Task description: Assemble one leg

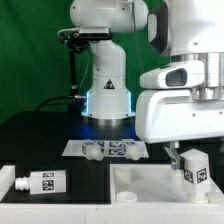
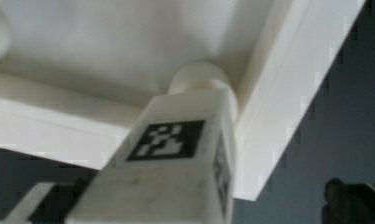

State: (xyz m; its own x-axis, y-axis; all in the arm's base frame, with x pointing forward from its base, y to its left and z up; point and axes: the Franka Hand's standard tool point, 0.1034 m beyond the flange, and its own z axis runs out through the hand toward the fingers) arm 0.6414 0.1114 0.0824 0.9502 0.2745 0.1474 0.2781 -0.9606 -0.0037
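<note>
Wrist view shows the short chunky white plastic leg, tagged black and white. Its long axis runs straight out from the gripper, narrower end foremost, aimed into a recessed corner of the wide white tray-like board. In the exterior view the jaws are open around the leg, which is upright over the board's corner on that view's right. Whether the tip touches the recess cannot be told.
</note>
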